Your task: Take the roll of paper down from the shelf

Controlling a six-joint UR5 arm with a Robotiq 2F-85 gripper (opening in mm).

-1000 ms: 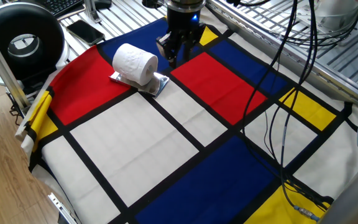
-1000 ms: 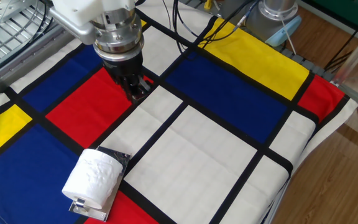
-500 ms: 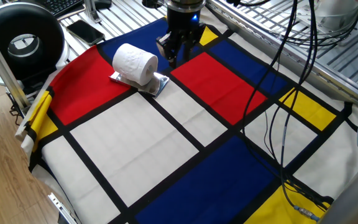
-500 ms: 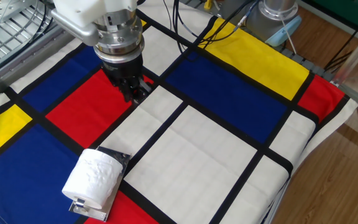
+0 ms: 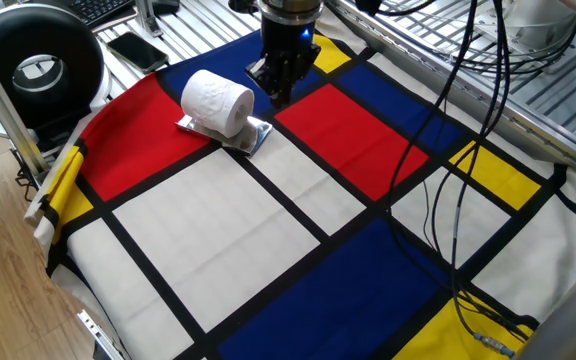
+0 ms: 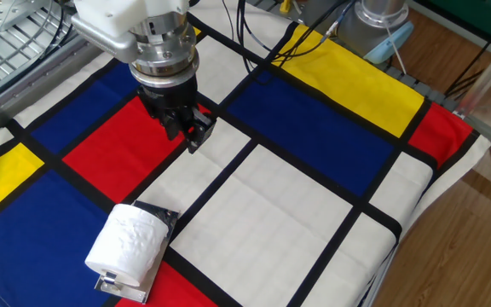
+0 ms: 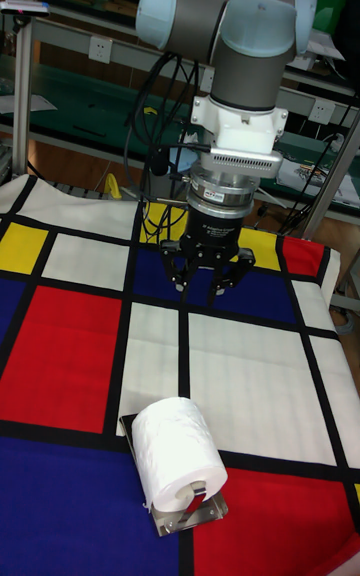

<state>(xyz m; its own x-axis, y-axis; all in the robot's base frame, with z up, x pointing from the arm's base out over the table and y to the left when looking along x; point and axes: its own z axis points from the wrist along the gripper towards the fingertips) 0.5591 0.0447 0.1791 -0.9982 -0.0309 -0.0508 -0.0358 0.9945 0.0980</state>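
Observation:
The white embossed roll of paper (image 5: 216, 102) (image 6: 126, 243) (image 7: 178, 444) lies on its side on the shelf (image 5: 256, 137) (image 6: 162, 214) (image 7: 196, 515), a small shiny silver platform resting on the coloured cloth. My gripper (image 5: 278, 88) (image 6: 187, 136) (image 7: 207, 284) hangs well above the cloth, pointing straight down, a short way behind the roll and apart from it. Its two black fingers (image 7: 172, 271) are spread open with nothing between them.
A large black round device (image 5: 38, 65), a black phone (image 5: 136, 48) and a keyboard (image 5: 103, 8) sit beyond the cloth's left corner. Black cables (image 5: 458, 150) hang over the cloth on the right. The cloth drapes over the table edge (image 5: 63, 260).
The gripper's fingers, close together in the earlier frames, have spread apart. The gripper has shifted slightly. The roll and shelf have not moved.

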